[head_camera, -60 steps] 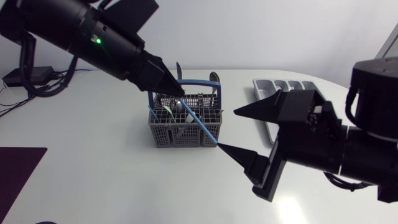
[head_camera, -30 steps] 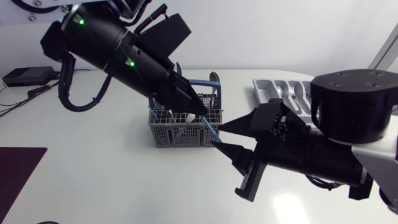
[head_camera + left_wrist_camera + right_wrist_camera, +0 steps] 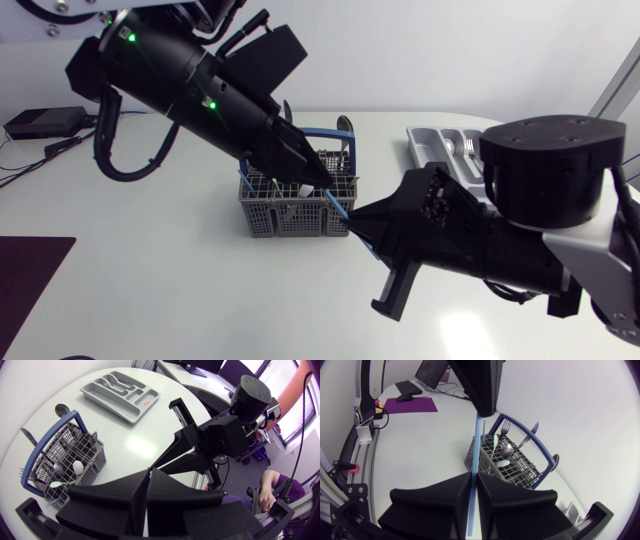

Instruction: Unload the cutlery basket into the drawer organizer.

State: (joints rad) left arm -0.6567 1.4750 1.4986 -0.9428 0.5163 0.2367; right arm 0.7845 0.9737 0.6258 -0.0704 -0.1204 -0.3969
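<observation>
Head view places the long thin light-blue stick (image 3: 337, 204) in the air just over the front right corner of the grey mesh cutlery basket with a blue hoop handle (image 3: 290, 215), spanning between the two arms. The left end effector (image 3: 322, 183) is pinched narrow on its upper end. The right end effector (image 3: 352, 218) has its wedge fingers drawn narrow around the lower end. From the right wrist, the stick runs straight up the slit between those fingers (image 3: 455, 492), which press it from both sides.

It looks like a plain, smooth, uniformly pale blue shaft, probably plastic. Whether it carries a working end I cannot tell, since the upper tip is covered. I judge it very light and stiff but slick, and so slim that it could swivel in a pinch. A hold further along the shaft, away from the extreme tip, seems safer.

The grey moulded drawer organizer (image 3: 425, 145) lies on the tabletop well apart, beyond the right arm.
</observation>
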